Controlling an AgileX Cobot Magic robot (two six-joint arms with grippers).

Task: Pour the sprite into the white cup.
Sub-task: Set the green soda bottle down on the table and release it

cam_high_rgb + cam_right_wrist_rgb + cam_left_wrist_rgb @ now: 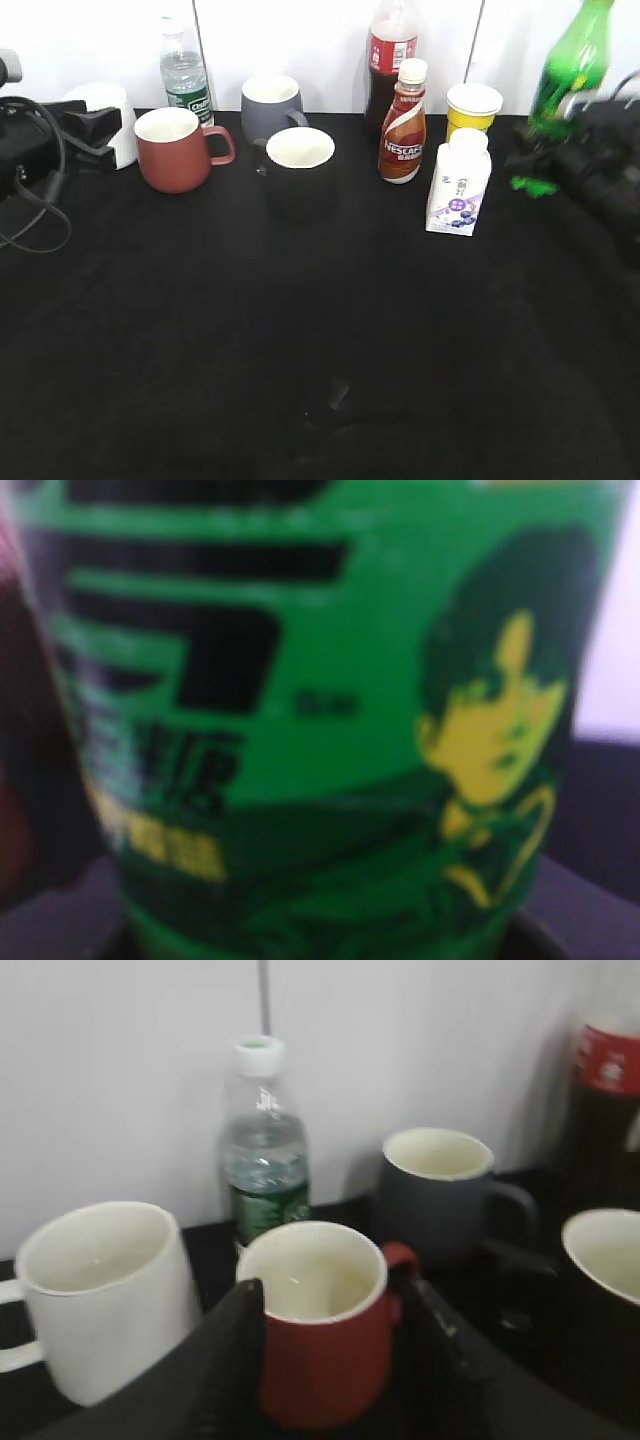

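While the right pincer (560, 160) is pinching the tilted Sprite bottle (570, 65), the white cup (105, 115) is sitting far left, nearer the left pincer (330, 1360), which is pointing toward the red mug (320, 1330).

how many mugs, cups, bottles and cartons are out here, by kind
mugs with handles: 4 (white cup, red mug, grey mug, black mug)
handleless cups: 1 (yellow cup)
bottles: 4 (sprite, water bottle, cola bottle, Nescafe bottle)
cartons: 1 (white carton)
total: 10
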